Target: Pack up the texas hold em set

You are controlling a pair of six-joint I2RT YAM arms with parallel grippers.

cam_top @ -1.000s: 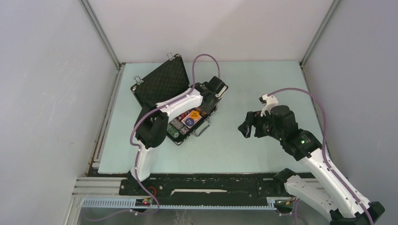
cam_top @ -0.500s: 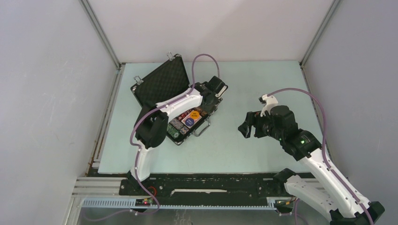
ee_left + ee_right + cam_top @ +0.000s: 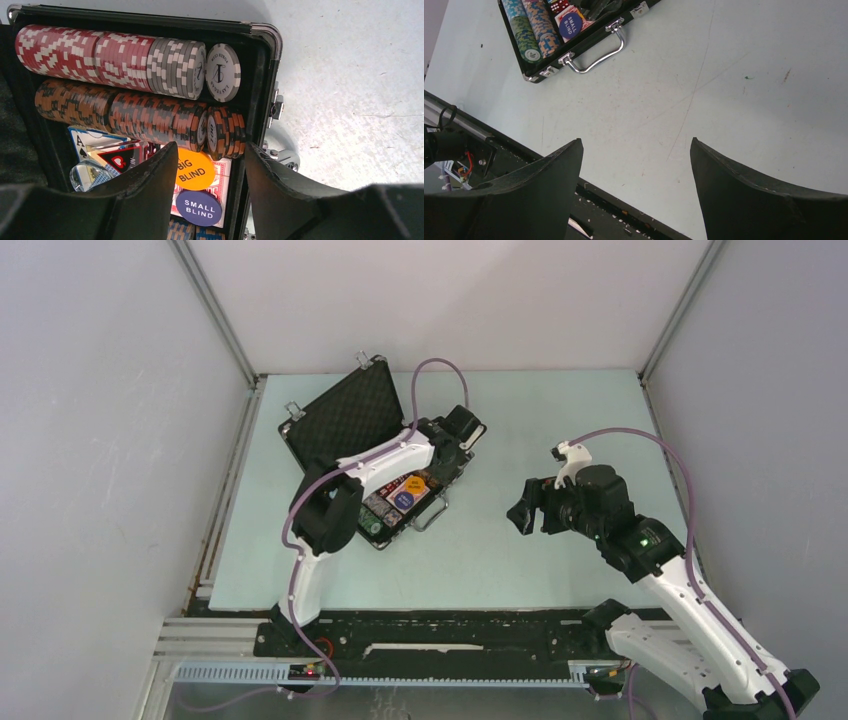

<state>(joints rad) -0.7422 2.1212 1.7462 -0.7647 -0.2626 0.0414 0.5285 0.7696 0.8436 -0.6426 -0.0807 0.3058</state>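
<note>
While the briefcase (image 3: 345, 420) sits lid-up on the worktop (image 3: 724, 75), my left pincer (image 3: 210, 150) hangs over its open tray, fingers apart, gripping nothing. Seen between the fingers, inside the case: orange BIG BLIND button (image 3: 194, 169), blue SMALL BLIND button (image 3: 199, 208) just beside it, both on a red card deck (image 3: 223, 175). Red-and-grey chip row (image 3: 110, 55) lies against the case wall, orange-black chip row (image 3: 135, 112) next to it. My right pincer (image 3: 636, 145) is well apart from the case, on its handle (image 3: 596, 55) side, spread wide, empty.
</note>
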